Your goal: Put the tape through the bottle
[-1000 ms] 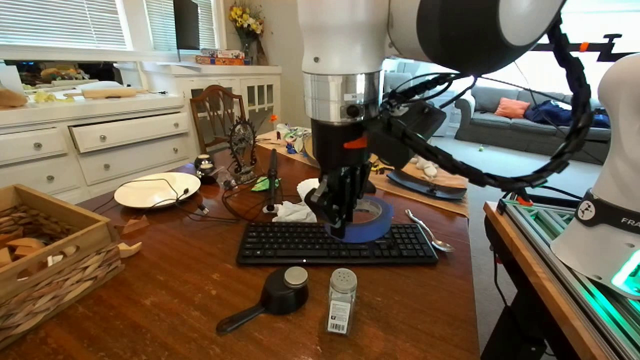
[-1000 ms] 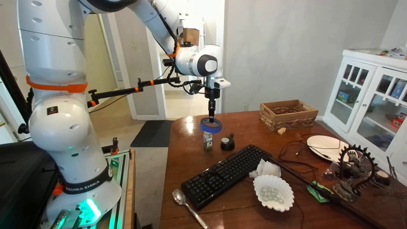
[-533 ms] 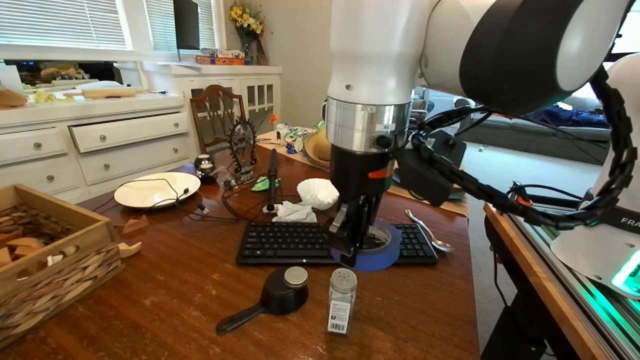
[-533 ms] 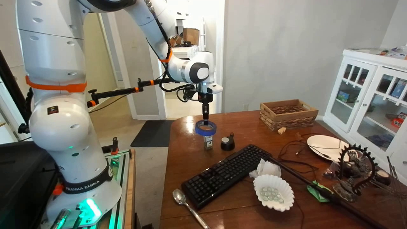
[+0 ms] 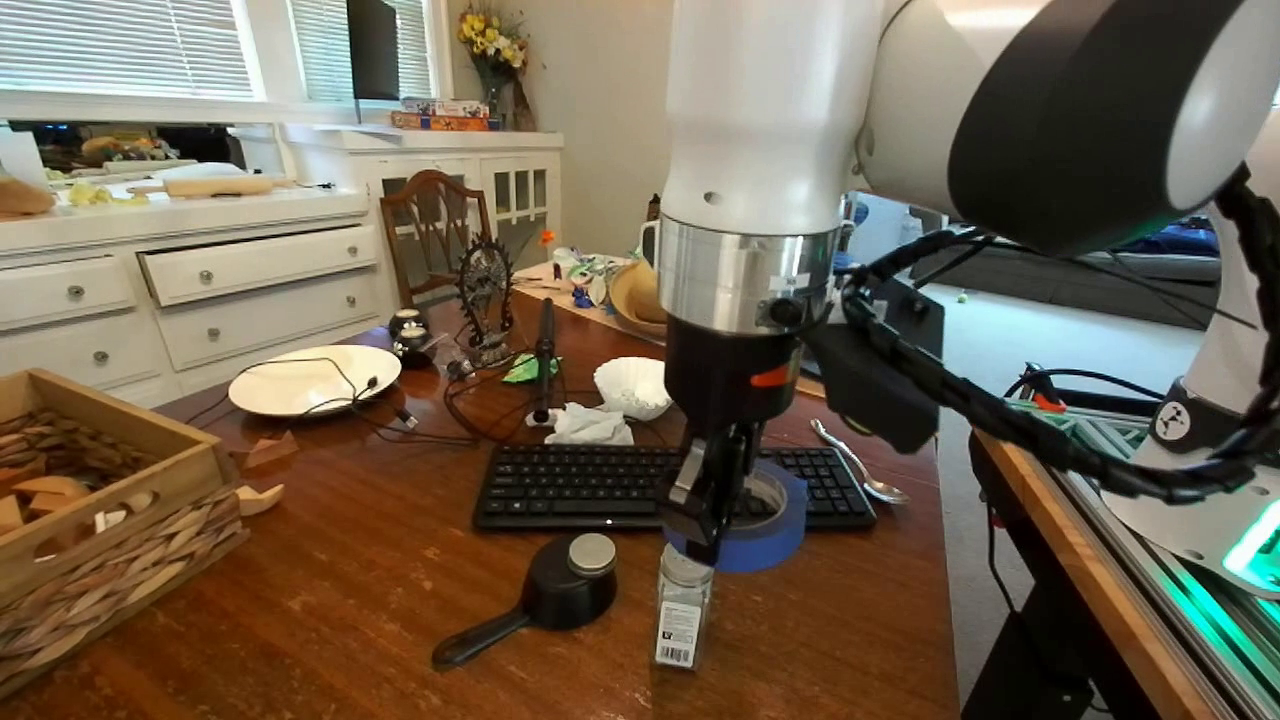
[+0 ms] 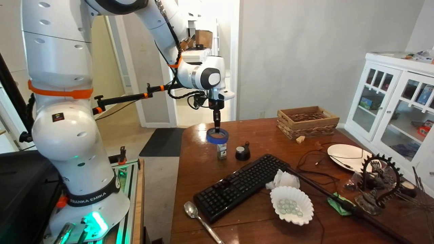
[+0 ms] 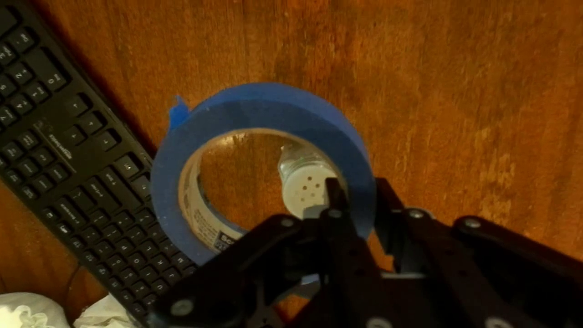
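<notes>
The black two-fingered gripper (image 7: 360, 191) is clenched on the wall of a blue ring-shaped roll of tape (image 7: 248, 114), one finger (image 7: 336, 200) inside the hole and its mate outside, between three and four o'clock on the ring as the wrist view has it. A loose end juts out at ten o'clock.

The roll has come down closer to the small clear upright bottle (image 5: 683, 625) with the perforated white cap and pale label. A second ago, in an exterior view, it hung across the black plastic keyboard (image 5: 575, 490); now its near edge reaches past the keys, and gripper and ring hide part of a cap that showed whole. In an exterior view the roll (image 6: 217, 140) has slid toward nine o'clock and sunk a touch.

Through the hole I see the cap off centre, toward three o'clock, partly behind that finger. Whether the ring's underside is down past the cap, or touches it, I cannot tell.

The bottle hasn't budged on the brown wooden table (image 5: 810, 640) — nor has the black round scoop (image 5: 570, 595) with its long handle, at the bottle's nine o'clock. The white fluted bowl (image 5: 632, 388) beyond the keyboard, mostly hidden by the arm (image 5: 765, 120) a second ago, now shows more of itself.
</notes>
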You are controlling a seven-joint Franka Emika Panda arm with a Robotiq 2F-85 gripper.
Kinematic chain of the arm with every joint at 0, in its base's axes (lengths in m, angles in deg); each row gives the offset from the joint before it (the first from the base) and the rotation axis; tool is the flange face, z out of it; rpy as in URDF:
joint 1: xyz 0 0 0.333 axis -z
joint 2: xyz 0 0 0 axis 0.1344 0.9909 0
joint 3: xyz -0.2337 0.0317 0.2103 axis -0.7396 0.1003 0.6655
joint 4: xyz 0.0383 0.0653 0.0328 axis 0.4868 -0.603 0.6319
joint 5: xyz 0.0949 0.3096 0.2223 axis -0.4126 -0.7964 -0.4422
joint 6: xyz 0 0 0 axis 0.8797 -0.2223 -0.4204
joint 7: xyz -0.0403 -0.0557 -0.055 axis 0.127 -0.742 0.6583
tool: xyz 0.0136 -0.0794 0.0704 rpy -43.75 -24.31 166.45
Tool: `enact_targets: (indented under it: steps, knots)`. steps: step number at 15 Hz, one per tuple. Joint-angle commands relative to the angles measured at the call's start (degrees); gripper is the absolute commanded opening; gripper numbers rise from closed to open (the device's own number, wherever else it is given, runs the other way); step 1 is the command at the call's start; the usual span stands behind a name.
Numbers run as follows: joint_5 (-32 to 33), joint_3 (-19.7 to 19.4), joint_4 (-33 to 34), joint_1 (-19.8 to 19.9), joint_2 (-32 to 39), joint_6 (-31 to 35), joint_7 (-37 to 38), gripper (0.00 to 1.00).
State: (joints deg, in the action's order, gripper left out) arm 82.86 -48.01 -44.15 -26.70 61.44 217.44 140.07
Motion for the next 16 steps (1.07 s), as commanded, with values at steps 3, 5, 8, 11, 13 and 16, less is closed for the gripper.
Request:
enact_targets:
  steps: [3,5,8,11,13,16]
  knots:
    - [8.09,-0.55,4.42,-5.60,6.40,-0.63,2.26,0.05]
    - [12.21,-1.70,5.91,-7.78,7.58,-1.27,3.78,0.05]
    - [17.91,-3.39,7.55,-10.08,7.99,-1.64,6.42,0.05]
    - [21.23,-3.90,8.59,-11.02,8.00,-1.69,8.07,0.05]
    - [21.49,-3.73,8.70,-10.85,8.19,-1.69,8.58,0.05]
    - [21.61,-3.78,7.75,-10.70,8.07,-2.29,9.14,0.05]
